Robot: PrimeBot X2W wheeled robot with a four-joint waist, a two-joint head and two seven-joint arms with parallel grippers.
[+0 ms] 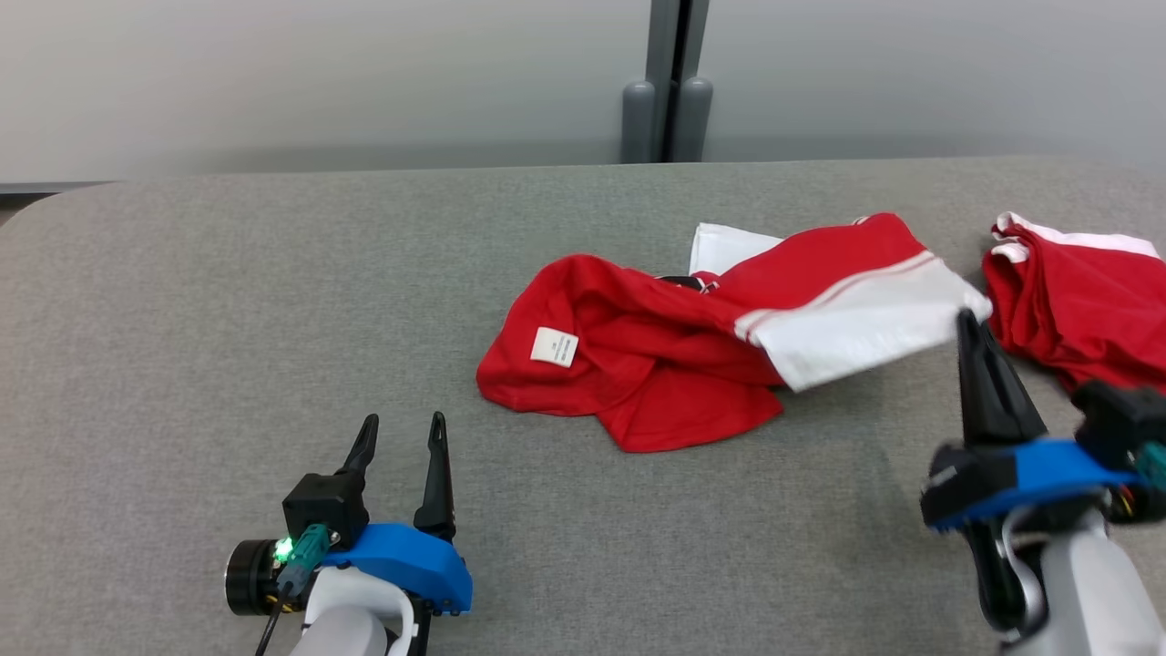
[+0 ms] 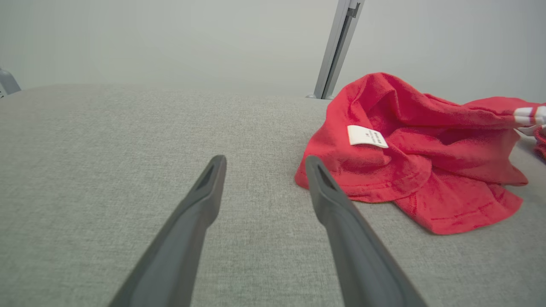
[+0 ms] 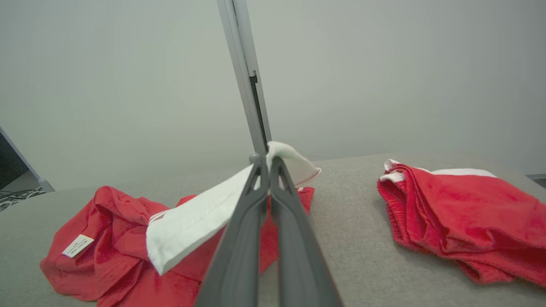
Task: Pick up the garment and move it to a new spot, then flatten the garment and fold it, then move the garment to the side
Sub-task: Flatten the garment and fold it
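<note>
The right gripper (image 1: 967,319) is closed, its fingers pinched on the white edge panel (image 1: 856,328) of the red-and-white jersey (image 1: 656,364). The pinched corner is lifted off the grey table (image 1: 228,319). The rest of the jersey lies crumpled on the table's middle, a bit right of centre. Its long axis runs left-right across the table, from the bunched red end with the care label (image 1: 554,346) on the left to the held white end on the right. The left gripper (image 1: 404,421) sits at the table's near left, fingers spread with nothing between them; the jersey is ahead and to its right, apart from it, label end closest. The right arm is nearer and already has hold, so the carry looks like its job, with the left arm free to take the red end for flattening. A folded red garment (image 1: 1075,301) sits at the table's right edge, just beside the held corner, and would likely snag on any drag rightward. The leftward path over the table looks open. A grey post (image 1: 669,91) stands behind the table's far edge, out of the way.
</note>
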